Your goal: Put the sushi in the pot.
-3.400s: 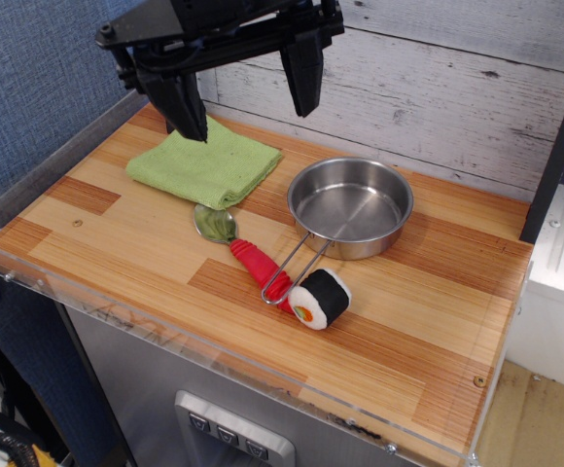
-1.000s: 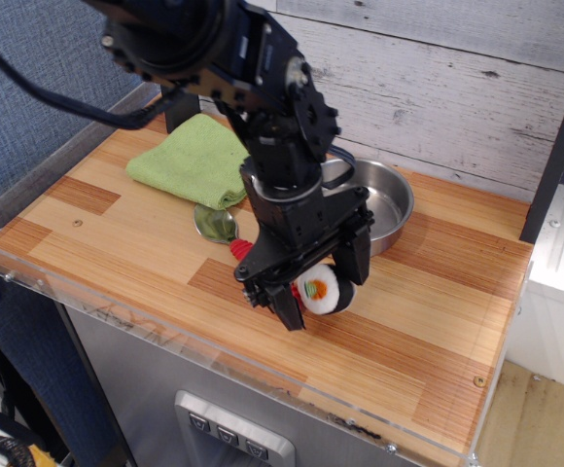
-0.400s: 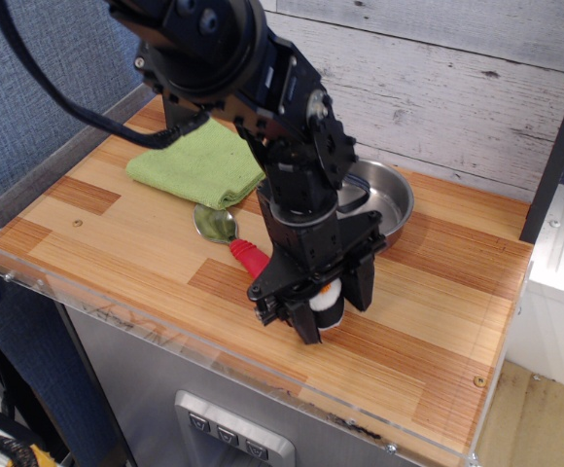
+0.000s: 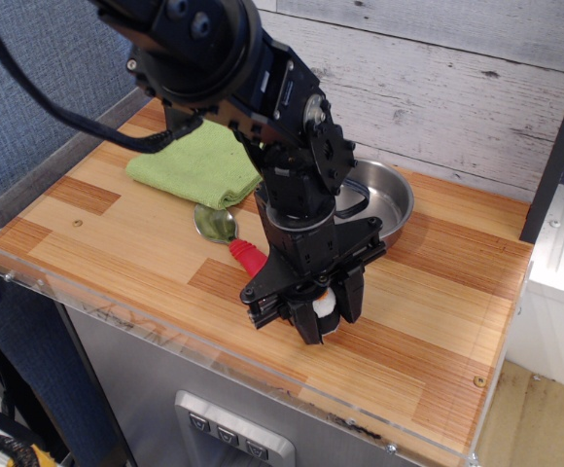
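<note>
My black gripper (image 4: 323, 313) points down at the front middle of the wooden table. Its fingers stand tight around the sushi (image 4: 324, 308), of which the white end, a bit of orange and the black side show between them, low at the table top. The shiny steel pot (image 4: 391, 199) sits just behind the gripper. The arm hides the pot's left half and its wire handle.
A metal spoon with a red handle (image 4: 248, 257) lies left of the gripper, its bowl (image 4: 214, 225) toward a folded green cloth (image 4: 194, 164) at the back left. The table's front edge (image 4: 263, 375) is close below the gripper. A white plank wall stands behind.
The arm came down from the back over the sushi. The fingers have closed in on the sushi, which still shows between them.
</note>
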Available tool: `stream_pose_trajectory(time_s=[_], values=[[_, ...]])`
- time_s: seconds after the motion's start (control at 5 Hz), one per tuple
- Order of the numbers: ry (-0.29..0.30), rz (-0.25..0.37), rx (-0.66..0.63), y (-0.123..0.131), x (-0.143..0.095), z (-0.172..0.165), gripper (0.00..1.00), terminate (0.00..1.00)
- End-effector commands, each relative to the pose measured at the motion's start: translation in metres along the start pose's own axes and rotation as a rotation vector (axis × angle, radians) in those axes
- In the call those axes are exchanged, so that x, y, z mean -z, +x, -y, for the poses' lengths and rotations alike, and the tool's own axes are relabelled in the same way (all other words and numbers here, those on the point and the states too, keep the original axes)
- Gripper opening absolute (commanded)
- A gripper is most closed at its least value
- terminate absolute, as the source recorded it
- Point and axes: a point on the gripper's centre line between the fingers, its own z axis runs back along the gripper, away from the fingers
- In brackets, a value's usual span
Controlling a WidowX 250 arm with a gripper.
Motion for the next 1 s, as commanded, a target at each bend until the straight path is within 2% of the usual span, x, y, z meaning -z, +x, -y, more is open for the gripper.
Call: stream_pose_trajectory(time_s=[0.0, 0.2, 0.4, 0.6, 0.8], values=[[-0.056, -0.005, 0.114, -0.017, -0.027, 0.007, 0.00, 0.00], [-0.083, -0.002, 0.188, -0.032, -0.053, 0.016, 0.00, 0.00], [-0.106, 0.073, 0.259, -0.025, -0.084, 0.030, 0.00, 0.00], [-0.106, 0.157, 0.279, -0.006, -0.111, 0.044, 0.00, 0.00], [-0.123, 0.185, 0.254, 0.014, -0.123, 0.056, 0.00, 0.00]])
